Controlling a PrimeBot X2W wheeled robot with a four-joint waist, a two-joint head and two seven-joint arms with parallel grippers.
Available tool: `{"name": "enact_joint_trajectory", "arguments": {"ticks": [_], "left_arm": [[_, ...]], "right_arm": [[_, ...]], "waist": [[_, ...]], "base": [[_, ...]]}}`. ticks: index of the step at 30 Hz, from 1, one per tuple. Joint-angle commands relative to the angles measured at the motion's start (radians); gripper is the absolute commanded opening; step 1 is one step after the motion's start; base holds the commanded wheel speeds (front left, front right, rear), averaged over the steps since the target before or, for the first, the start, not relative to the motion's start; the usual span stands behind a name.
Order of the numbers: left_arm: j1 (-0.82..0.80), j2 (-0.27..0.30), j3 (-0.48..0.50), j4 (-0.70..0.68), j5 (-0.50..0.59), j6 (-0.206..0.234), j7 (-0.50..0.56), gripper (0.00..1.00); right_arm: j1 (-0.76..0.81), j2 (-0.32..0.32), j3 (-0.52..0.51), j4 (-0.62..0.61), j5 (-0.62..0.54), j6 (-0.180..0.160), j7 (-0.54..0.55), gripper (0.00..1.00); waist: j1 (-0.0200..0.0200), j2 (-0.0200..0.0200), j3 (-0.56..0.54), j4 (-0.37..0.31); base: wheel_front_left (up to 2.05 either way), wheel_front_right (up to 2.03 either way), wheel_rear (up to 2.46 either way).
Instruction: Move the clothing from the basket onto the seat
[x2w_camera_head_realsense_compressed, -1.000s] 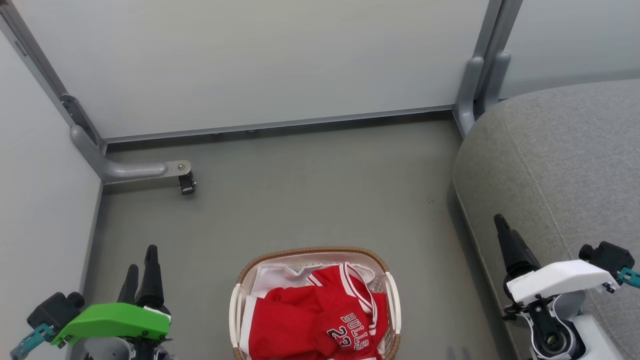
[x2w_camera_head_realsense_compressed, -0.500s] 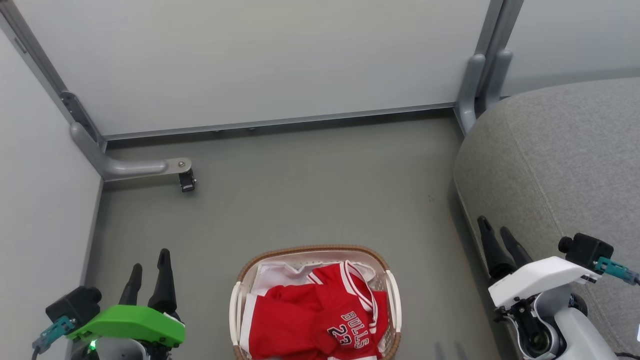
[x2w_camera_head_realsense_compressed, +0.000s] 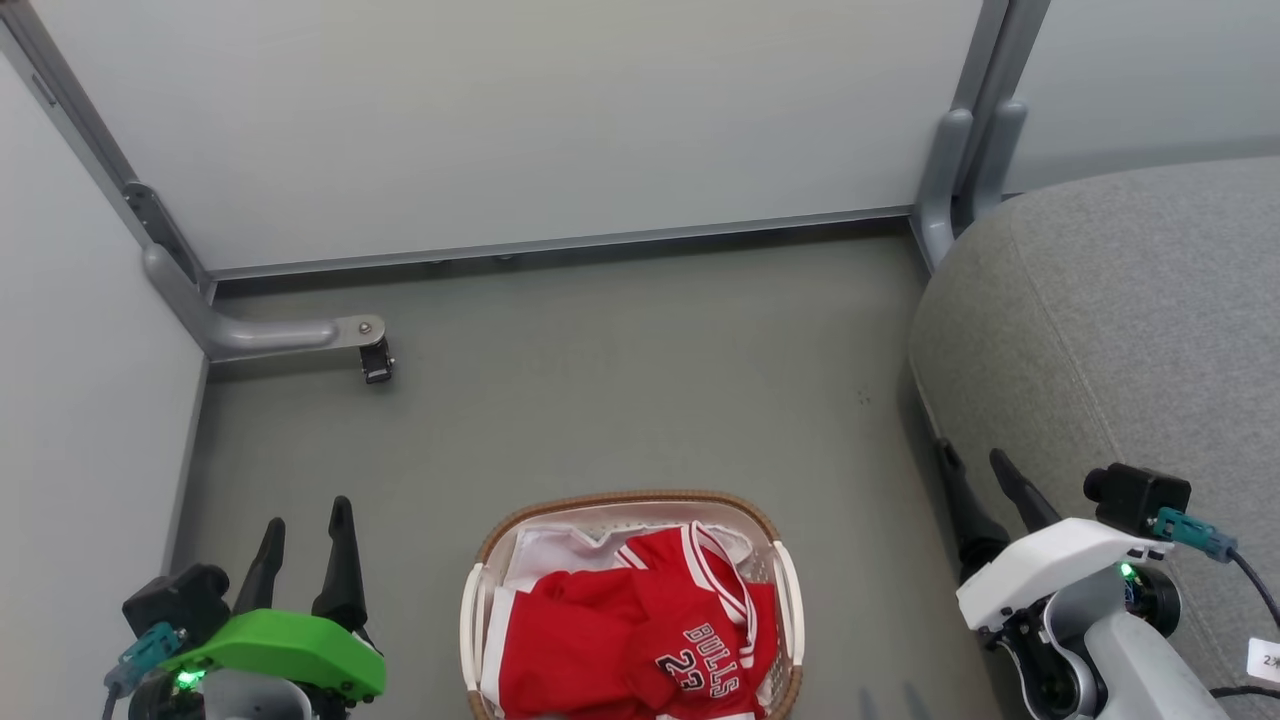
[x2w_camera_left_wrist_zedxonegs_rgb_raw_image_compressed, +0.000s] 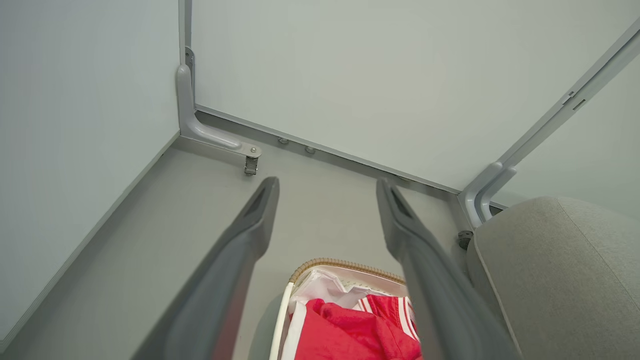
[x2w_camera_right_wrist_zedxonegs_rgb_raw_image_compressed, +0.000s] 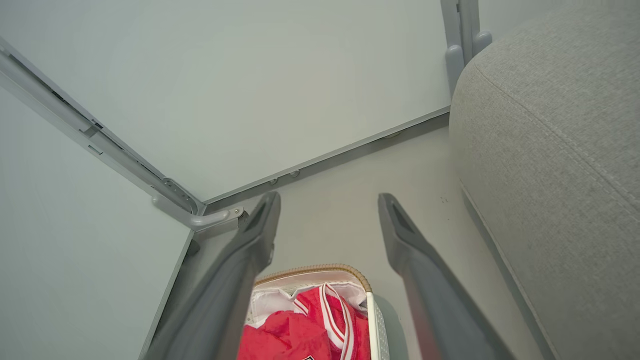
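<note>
Left pincer (x2w_camera_head_realsense_compressed: 307, 515) sits at the lower left of the head view, over bare floor (x2w_camera_head_realsense_compressed: 620, 380), to the left of the basket (x2w_camera_head_realsense_compressed: 625, 498) and apart from it. Both dark fingers point up the view with a clear gap between them and nothing held (green cover (x2w_camera_head_realsense_compressed: 270, 650) just behind the fingers). Left wrist view agrees: fingers spread wide, and through the gap the floor and the basket's far rim show.

Right pincer (x2w_camera_head_realsense_compressed: 970, 452) sits at the lower right, white cover (x2w_camera_head_realsense_compressed: 1050, 565) behind it. Its fingers are parted and empty, and they lie against the line where the seat (x2w_camera_head_realsense_compressed: 1130, 320) meets the floor. Contact with the seat cannot be judged from the head view. In the right wrist view a strip of floor shows between the right-hand finger and the seat's side. The jaws there stand well apart, with the basket's far rim low between them.

Clothing (x2w_camera_head_realsense_compressed: 620, 640) is all inside the basket, none on the seat. It is a crumpled red heap with white striped trim. The jersey lies on top toward the right, "BULLS 23" readable and skewed. White liner (x2w_camera_head_realsense_compressed: 560, 550) shows at the far left end of the basket, above the red cloth.

The basket stands on the floor at bottom centre, partly cut off by the lower edge (brown woven rim, white side handles). It sits between the two pincers, well apart from the seat.

Pale partition panels (x2w_camera_head_realsense_compressed: 500, 120) close the far side and the left. A grey metal foot (x2w_camera_head_realsense_compressed: 270, 338) with a small castor rests on the floor at the left corner.
</note>
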Motion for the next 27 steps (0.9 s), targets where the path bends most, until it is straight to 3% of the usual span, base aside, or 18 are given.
{"name": "enact_joint_trajectory", "arguments": {"ticks": [1,27], "left_arm": [[-0.020,0.014,-0.002,-0.004,0.029,0.005,-0.010,1.00],[0.019,-0.018,0.019,-0.020,0.270,0.022,-0.073,1.00]], "right_arm": [[-0.025,-0.009,0.004,0.001,-0.031,0.000,-0.010,1.00],[-0.008,0.004,-0.013,0.059,-0.282,0.000,-0.073,1.00]], "waist": [[0.0000,-0.0001,-0.001,0.001],[0.0000,-0.0001,-0.002,0.005]], "base": [[0.00,0.00,0.00],[0.00,0.00,0.00]]}}
